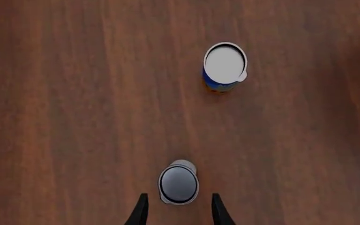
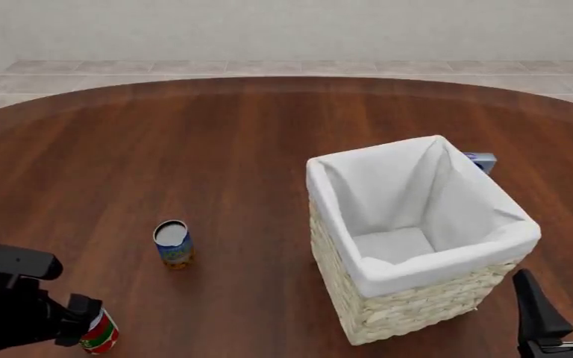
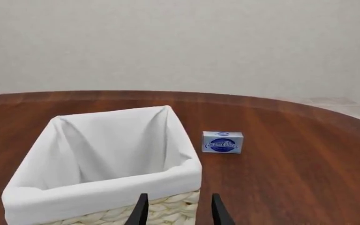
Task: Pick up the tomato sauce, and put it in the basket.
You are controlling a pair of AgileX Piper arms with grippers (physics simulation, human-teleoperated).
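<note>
Two claws wait over a round wooden counter (image 2: 236, 134), neither holding anything.

Largest is the basket (image 2: 416, 306), upright right of centre, white liner folded over its rim; a blue-and-orange can (image 2: 173, 245) stands to its left; the tomato sauce (image 2: 99, 333) stands upright at the near left edge, just ahead of the left claw (image 1: 178, 213), whose fingers are spread wider than the can; the right claw (image 3: 177, 211) is parted beside the basket.
</note>
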